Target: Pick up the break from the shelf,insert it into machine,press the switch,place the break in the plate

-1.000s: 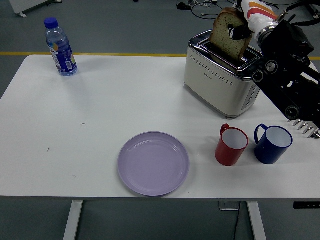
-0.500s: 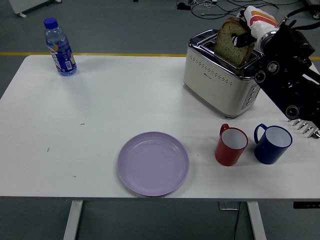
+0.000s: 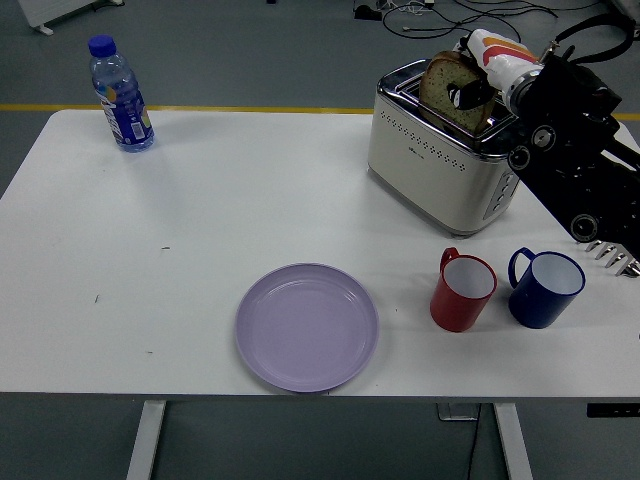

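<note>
At the upper right of the frame, the right hand (image 3: 478, 78) has its fingers clamped on the bread (image 3: 447, 90), which sits partly down in a slot of the toaster (image 3: 435, 160). The plate (image 3: 307, 327) lies at lower centre on the tabletop (image 3: 200, 220).

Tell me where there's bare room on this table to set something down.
Free: the wide left stretch between the water bottle and the purple plate, and the middle between plate and toaster. Crowded: the right side, with the red mug, blue mug and robot arm.
</note>
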You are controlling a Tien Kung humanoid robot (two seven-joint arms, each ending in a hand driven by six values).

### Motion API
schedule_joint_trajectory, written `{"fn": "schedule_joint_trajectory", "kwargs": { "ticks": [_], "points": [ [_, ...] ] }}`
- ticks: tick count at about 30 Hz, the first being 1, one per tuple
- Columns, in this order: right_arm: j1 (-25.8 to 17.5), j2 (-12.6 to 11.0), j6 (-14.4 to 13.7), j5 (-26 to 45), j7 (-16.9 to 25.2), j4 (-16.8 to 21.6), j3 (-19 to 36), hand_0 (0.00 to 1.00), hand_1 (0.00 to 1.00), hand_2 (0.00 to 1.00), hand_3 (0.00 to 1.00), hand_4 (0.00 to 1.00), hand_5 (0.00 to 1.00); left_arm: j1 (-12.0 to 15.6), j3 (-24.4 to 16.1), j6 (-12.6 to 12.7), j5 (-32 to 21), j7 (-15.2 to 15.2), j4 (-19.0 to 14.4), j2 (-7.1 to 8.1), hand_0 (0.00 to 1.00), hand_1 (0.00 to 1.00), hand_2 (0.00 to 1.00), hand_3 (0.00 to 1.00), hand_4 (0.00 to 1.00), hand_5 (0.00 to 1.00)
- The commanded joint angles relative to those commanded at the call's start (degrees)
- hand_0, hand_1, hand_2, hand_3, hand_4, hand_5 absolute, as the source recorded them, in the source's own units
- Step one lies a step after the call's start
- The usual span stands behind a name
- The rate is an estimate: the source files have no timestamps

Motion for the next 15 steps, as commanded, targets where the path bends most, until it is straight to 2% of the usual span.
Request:
{"fn": "schedule_joint_trajectory", "kwargs": {
  "ticks": [4, 5, 15],
  "points": [
    [-0.1, 0.0, -1.0, 0.4, 1.3, 0.1, 0.1, 0.693, 0.671, 0.771, 0.833, 0.729, 0.139, 0.0, 0.0, 0.0, 0.0, 0.0, 0.0, 0.0, 0.674, 0.679, 0.716, 0.816, 0.539, 0.998],
    [-0.2, -0.1, -1.4, 0.5, 1.6, 0.2, 0.2, 0.795, 0.78, 0.913, 0.937, 0.766, 0.181, 0.0, 0.1, 0.0, 0.0, 0.0, 0.0, 0.0, 0.673, 0.68, 0.716, 0.817, 0.539, 0.998],
    [-0.9, -0.8, -3.2, 0.7, 1.8, 1.5, 0.8, 0.8, 0.783, 0.917, 0.937, 0.778, 0.189, 0.1, 0.0, 0.0, 0.2, 0.1, 0.0, 0.0, 0.673, 0.679, 0.715, 0.817, 0.537, 0.998]
  ]
}}
